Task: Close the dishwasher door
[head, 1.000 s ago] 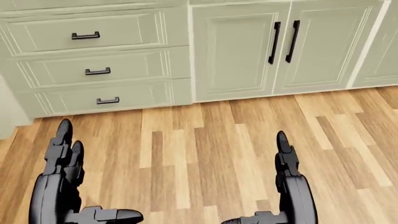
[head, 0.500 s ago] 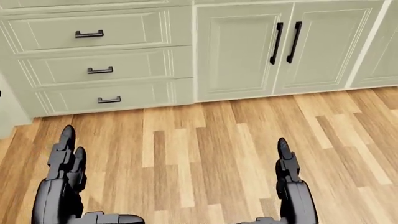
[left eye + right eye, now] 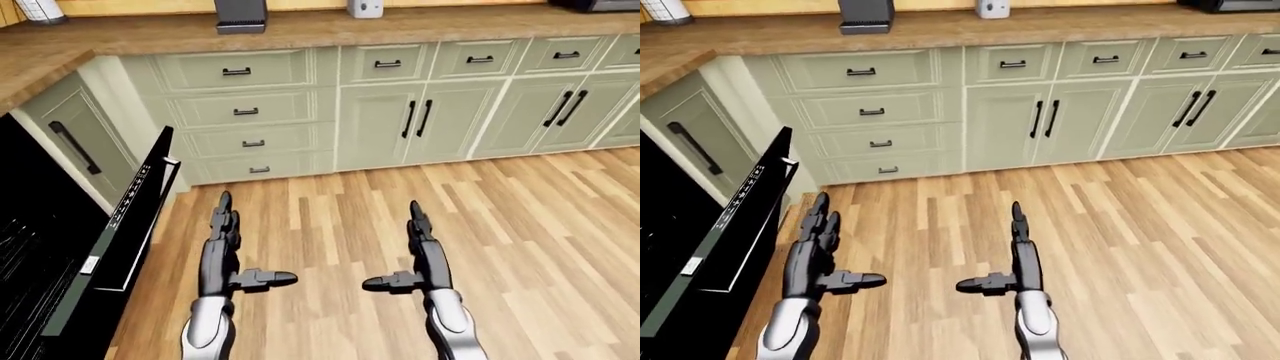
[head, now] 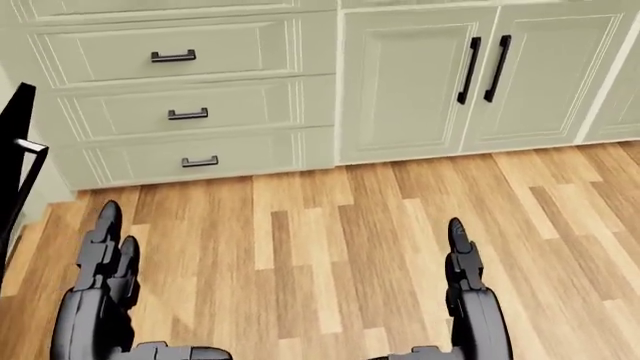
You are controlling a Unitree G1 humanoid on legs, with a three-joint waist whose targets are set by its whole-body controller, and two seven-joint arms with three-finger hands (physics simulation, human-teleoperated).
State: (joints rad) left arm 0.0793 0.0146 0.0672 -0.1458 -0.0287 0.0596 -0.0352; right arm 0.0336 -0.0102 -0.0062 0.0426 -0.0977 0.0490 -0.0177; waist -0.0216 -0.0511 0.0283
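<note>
The black dishwasher door (image 3: 125,225) hangs partly open at the left of the left-eye view, tilted out from the dark dishwasher interior (image 3: 30,247). Its top corner shows in the head view as a black edge (image 4: 18,142) at the left. My left hand (image 3: 222,247) is open with fingers straight and thumb out, just right of the door and apart from it. My right hand (image 3: 418,251) is also open, over the wood floor, holding nothing.
Pale green drawers (image 3: 245,112) and cabinet doors (image 3: 415,120) with black handles line the wall under a wood counter (image 3: 300,30). A green cabinet (image 3: 75,142) stands above the door at the left. Plank floor (image 3: 520,225) spreads to the right.
The whole head view has shifted right, so the camera has turned left; the dishwasher door's black edge has come into view at the left. Both hands keep their open pose.
</note>
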